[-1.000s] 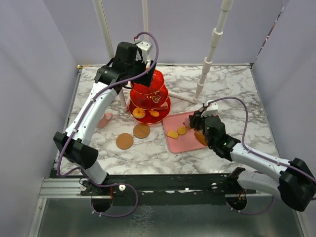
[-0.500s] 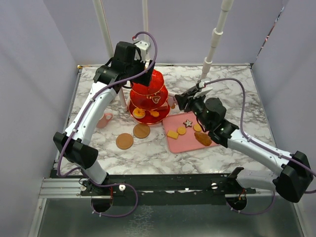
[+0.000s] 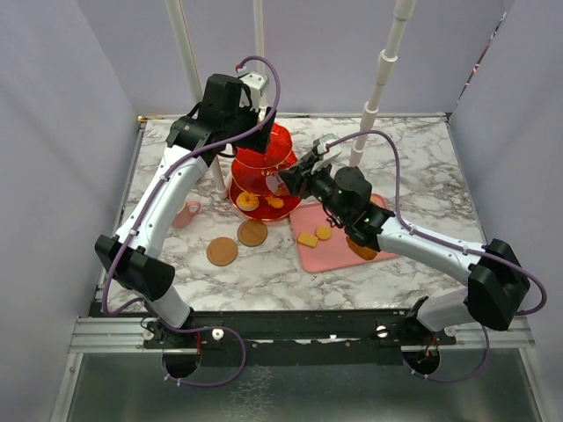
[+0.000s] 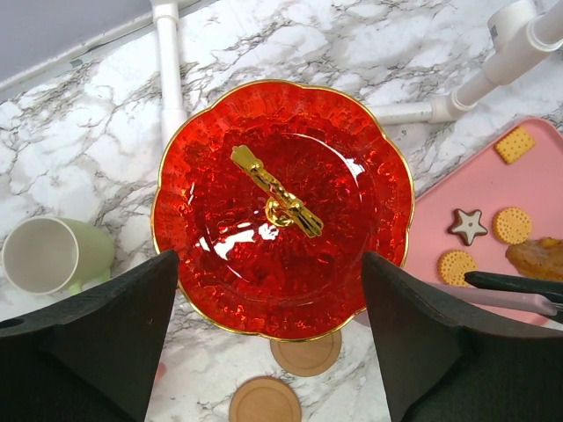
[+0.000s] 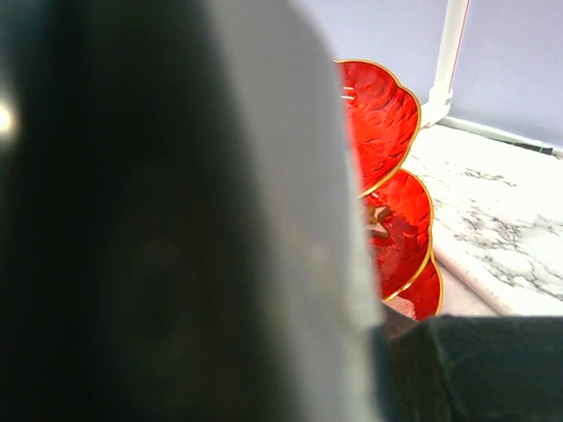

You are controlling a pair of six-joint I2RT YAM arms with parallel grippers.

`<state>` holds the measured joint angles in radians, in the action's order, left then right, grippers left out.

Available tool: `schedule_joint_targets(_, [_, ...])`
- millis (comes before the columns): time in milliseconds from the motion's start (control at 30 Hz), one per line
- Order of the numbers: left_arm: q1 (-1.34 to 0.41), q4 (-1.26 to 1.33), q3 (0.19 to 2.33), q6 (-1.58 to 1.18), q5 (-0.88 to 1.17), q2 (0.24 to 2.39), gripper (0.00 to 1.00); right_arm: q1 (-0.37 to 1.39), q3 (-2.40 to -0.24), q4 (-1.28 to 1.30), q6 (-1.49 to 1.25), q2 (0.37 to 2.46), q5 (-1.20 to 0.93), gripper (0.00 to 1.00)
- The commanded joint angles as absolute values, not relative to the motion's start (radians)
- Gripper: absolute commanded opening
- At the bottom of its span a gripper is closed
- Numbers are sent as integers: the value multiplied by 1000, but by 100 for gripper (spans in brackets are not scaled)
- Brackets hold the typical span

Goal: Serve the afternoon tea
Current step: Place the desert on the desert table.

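Swinging left off the pink tray (image 3: 334,257), the right gripper (image 3: 296,180) now reaches the right rim of the stand (image 4: 281,132), a glossy translucent red tiered piece with scalloped gold edges and a gold finial (image 4: 280,207). Its jaws are closed around an item. The left gripper (image 4: 268,264) hovers over the top tier, jaws wide apart. The stand sits far-centre on the veined marble table (image 3: 440,167), with two round coasters (image 3: 252,233) just near of it.

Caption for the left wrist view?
Open left gripper above the red tiered stand; pale green mug left, cookies on pink tray right.
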<state>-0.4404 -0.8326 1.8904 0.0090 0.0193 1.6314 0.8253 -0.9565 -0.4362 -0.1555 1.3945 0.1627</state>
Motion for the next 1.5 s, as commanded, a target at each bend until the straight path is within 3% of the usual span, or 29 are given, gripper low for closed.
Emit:
schedule_joint_targets(0, [-436,-836,1919,14,49,1610,86,842,-972,-561,-129,1419,141,28])
schedule_joint_targets(300, [-434,-836,1915,16,53,1604,86,858,-936,-681,-67,1487,152,29])
schedule_joint_targets(800, [-435,-837,1904,23,58,1605,86,858,-877,-700,-97,1479,195,52])
schedule_joint_targets(1033, [-428,-837,1907,76,76,1617,84,858,-866,-683,-116,1422,186,55])
schedule_joint_targets(1467, [-392,-806,1872,16,138,1656,58,857,-727,-564,-152,1171,262,54])
